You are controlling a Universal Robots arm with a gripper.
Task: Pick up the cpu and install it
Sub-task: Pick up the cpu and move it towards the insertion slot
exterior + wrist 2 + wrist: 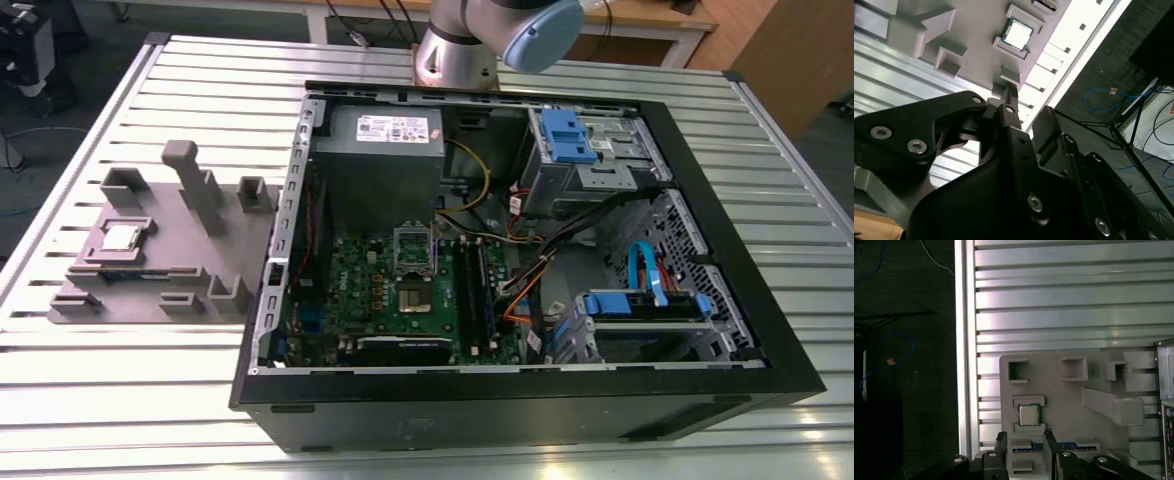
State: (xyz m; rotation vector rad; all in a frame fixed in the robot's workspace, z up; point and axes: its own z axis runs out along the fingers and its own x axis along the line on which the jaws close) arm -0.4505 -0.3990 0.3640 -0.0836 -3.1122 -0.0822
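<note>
cpu [123, 236] lies flat in a shallow pocket of the grey fixture plate [167, 272], left-middle of the frame in the exterior view. The plate rests on the slatted metal table [134, 400], just beside the open PC case [534, 388] (green motherboard [354, 270] visible inside). In the first wrist view the gripper [1024, 436] is near the cpu without touching it. Its fingers [1050, 442] are spread apart and hold nothing.

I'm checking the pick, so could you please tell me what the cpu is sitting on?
The cpu lies flat in a framed recess of the grey fixture block, which stands on the slatted table. The recess floor beneath the chip is covered.
</note>
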